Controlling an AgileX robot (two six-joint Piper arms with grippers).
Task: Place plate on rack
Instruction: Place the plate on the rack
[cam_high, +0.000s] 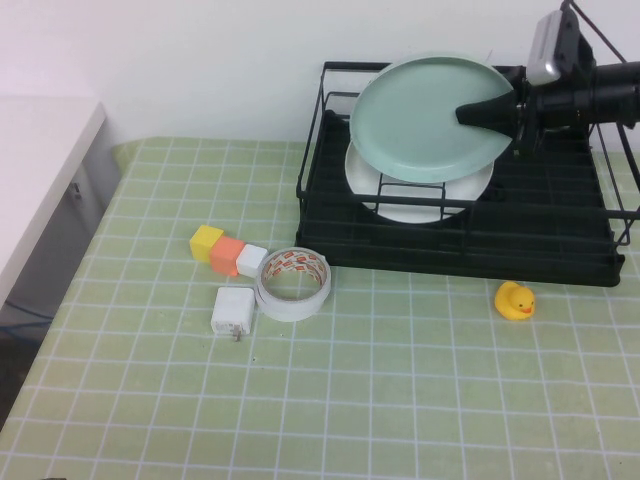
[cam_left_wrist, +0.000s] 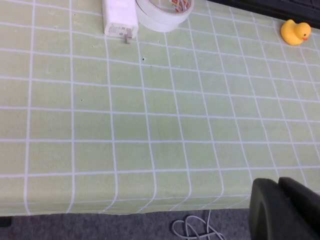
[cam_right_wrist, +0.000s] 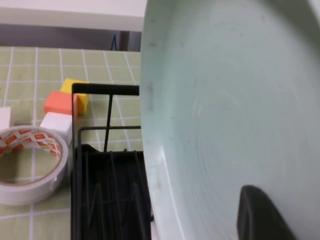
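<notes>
High view; right claw (cam_high: 490, 112) grips plate (cam_high: 425, 120) over rack (cam_high: 560, 240); left claw (cam_left_wrist: 285, 210) parked

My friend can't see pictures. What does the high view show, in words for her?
The robot's right hand holds a large round mint-green plastic plate, tilted, over a black wire dish rack with a white plate already in it. On the green checked tablecloth sit a tape roll, coloured blocks, a white charger and a yellow rubber duck. The left hand is out of sight.

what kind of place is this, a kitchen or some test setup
Probably a robot test bench, not a kitchen: the rack shares a checked tablecloth with toy blocks. The right gripper holds the plate over it; the left gripper is parked.
</notes>
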